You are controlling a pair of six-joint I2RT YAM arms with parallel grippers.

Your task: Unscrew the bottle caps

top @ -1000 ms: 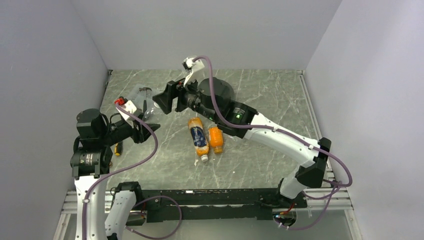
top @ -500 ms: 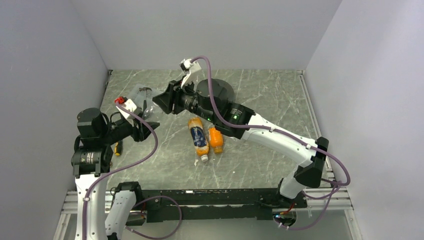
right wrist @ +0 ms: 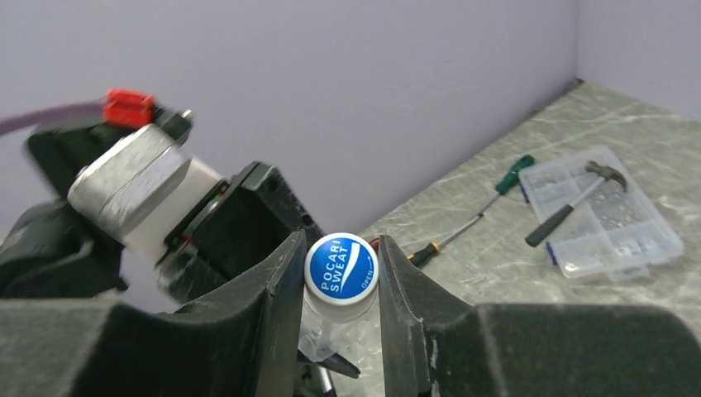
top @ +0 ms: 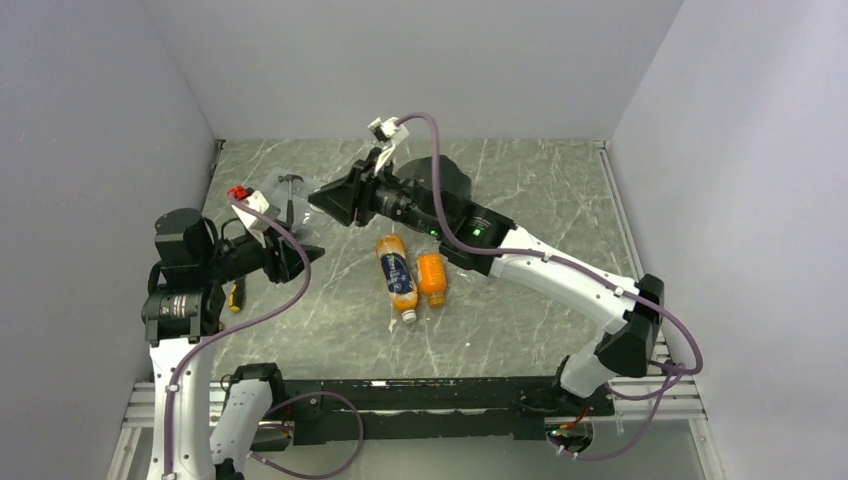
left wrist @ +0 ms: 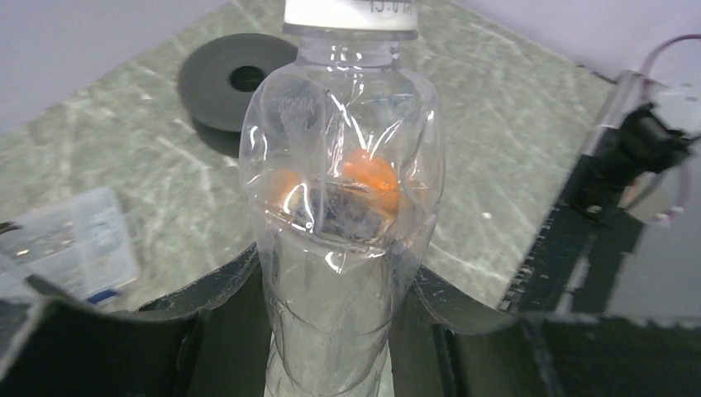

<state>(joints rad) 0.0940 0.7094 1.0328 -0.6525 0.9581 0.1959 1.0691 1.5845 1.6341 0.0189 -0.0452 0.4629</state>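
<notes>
My left gripper (left wrist: pixel 339 285) is shut on the body of the clear bottle (left wrist: pixel 339 190), held off the table with its neck pointing away. Its white cap (left wrist: pixel 351 15) shows at the top edge of the left wrist view. In the right wrist view the same cap (right wrist: pixel 340 266), with a blue printed top, sits squeezed between both fingers of my right gripper (right wrist: pixel 340 279). The two grippers meet at the back left (top: pixel 312 225). A tall orange bottle with a blue label (top: pixel 397 275) and a short orange bottle (top: pixel 431 277) lie side by side mid-table.
A black disc with a hole (left wrist: pixel 236 78) lies behind the right arm. A clear plastic box with a hammer on it (right wrist: pixel 608 211) sits at the back left. Two screwdrivers (right wrist: pixel 463 231) lie near the left wall. The right forearm (top: pixel 540 265) passes just right of the orange bottles.
The right gripper's fingers, apart a second ago, have shut on the clear bottle's cap and its wrist has shifted slightly. The left gripper still holds the bottle.
</notes>
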